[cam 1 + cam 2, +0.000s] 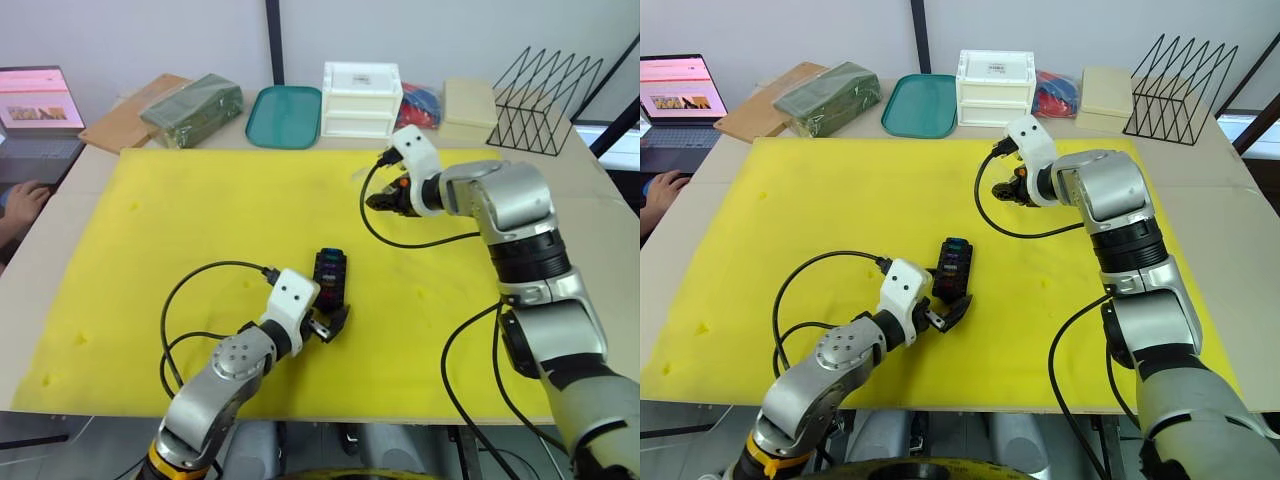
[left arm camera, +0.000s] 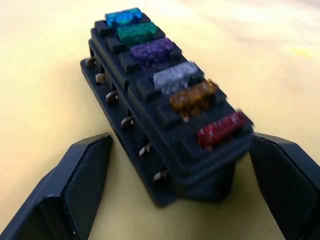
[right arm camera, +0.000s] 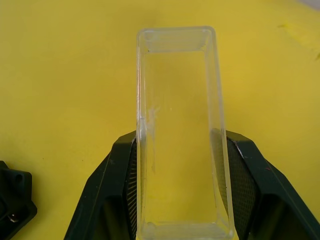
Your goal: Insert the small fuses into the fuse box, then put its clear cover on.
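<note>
The fuse box (image 2: pixel 165 115) is a small black block lying on the yellow mat (image 1: pixel 180 220), also seen at mid-table as the fuse box (image 1: pixel 330 272). Several small fuses (image 2: pixel 172 77) sit in its slots in one row: teal, green, purple, grey, orange, red. My left gripper (image 1: pixel 335 322) is open at the box's near end, one finger (image 2: pixel 85 185) on each side of it and a gap to the box. Farther back on the mat, my right gripper (image 1: pixel 378 202) is shut on the clear cover (image 3: pixel 177 125), gripping its long sides just above the mat.
Along the table's back edge stand a teal tray (image 1: pixel 285 117), a white drawer box (image 1: pixel 360 98), a beige box (image 1: pixel 468 105) and a black wire rack (image 1: pixel 545 88). A green bundle (image 1: pixel 190 108) lies back left. A person's hand (image 1: pixel 20 205) rests by a laptop (image 1: pixel 35 105).
</note>
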Robot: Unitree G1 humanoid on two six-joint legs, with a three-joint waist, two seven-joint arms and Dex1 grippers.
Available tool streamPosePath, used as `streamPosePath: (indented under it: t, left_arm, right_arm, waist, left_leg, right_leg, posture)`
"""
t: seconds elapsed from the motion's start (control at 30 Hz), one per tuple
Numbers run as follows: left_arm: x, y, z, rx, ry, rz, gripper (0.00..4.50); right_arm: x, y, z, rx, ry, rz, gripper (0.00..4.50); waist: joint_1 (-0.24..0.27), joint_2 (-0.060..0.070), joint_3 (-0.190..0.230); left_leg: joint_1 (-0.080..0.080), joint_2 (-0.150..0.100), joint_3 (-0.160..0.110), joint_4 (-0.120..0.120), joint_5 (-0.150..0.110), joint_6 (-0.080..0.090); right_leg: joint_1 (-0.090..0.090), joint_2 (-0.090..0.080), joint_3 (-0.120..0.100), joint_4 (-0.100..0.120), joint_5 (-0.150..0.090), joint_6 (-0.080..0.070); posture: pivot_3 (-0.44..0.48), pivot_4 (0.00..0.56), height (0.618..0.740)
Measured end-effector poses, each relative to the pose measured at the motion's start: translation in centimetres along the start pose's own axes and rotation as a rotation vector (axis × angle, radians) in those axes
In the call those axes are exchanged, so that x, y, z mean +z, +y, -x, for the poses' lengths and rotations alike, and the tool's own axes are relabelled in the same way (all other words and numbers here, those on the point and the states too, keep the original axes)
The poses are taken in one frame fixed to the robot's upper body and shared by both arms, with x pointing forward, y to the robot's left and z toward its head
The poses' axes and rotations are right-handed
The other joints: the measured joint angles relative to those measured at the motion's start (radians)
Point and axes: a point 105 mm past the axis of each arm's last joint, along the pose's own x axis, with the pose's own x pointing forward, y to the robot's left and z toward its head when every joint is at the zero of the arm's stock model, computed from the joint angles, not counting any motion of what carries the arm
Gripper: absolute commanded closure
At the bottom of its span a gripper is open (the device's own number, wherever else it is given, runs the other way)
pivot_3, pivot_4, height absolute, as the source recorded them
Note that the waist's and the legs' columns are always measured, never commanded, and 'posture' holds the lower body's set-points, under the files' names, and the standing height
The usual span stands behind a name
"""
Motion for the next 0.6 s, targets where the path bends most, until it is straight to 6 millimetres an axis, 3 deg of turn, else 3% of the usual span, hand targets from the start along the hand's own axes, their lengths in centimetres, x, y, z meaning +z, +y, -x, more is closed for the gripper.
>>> streamPosePath:
  t: [0.17, 0.27, 0.37, 0.4, 0.6]
  left_arm:
    - [0.1, 0.1, -0.5, 0.050, -0.011, 0.002, 0.00]
    - [0.1, 0.2, -0.5, 0.058, -0.012, -0.003, 0.59]
    - [0.0, 0.9, -0.3, 0.079, -0.010, -0.008, 1.63]
    - [0.0, 1.0, -0.3, 0.077, -0.009, -0.011, 1.73]
    - [0.1, 1.5, 0.3, 0.045, 0.003, -0.038, 1.73]
  right_arm:
    - [0.1, 0.1, 0.1, 0.003, -0.003, 0.003, 2.62]
    - [0.2, 0.1, 0.2, 0.001, -0.007, 0.008, 2.62]
    - [0.3, 0.2, 0.2, 0.001, -0.012, 0.015, 2.62]
    - [0.3, 0.2, 0.2, 0.000, -0.013, 0.015, 2.62]
    - [0.1, 0.1, 0.1, -0.007, -0.015, 0.017, 2.62]
  waist:
    - [-0.001, 0.000, 0.000]
    - [-0.003, 0.000, 0.000]
    - [-0.003, 0.000, 0.000]
    - [-0.003, 0.000, 0.000]
    - [-0.006, 0.000, 0.000]
  left_leg:
    - [0.001, 0.000, 0.000, 0.000, 0.000, 0.000]
    - [0.001, 0.000, 0.000, 0.000, 0.000, 0.000]
    - [0.001, 0.000, 0.000, 0.000, 0.000, 0.000]
    - [0.001, 0.000, 0.000, 0.000, 0.000, 0.000]
    - [0.001, 0.001, 0.000, 0.000, 0.000, 0.000]
  right_leg:
    - [0.001, 0.000, 0.000, 0.000, 0.000, 0.000]
    - [0.001, 0.001, 0.000, 0.000, 0.000, 0.000]
    - [0.001, 0.001, 0.000, 0.000, 0.000, 0.000]
    - [0.001, 0.001, 0.000, 0.000, 0.000, 0.000]
    - [0.001, 0.002, 0.000, 0.000, 0.000, 0.000]
  posture:
    - [0.000, 0.150, 0.740]
    - [0.000, 0.150, 0.740]
    - [0.000, 0.150, 0.740]
    - [0.000, 0.150, 0.740]
    - [0.000, 0.150, 0.740]
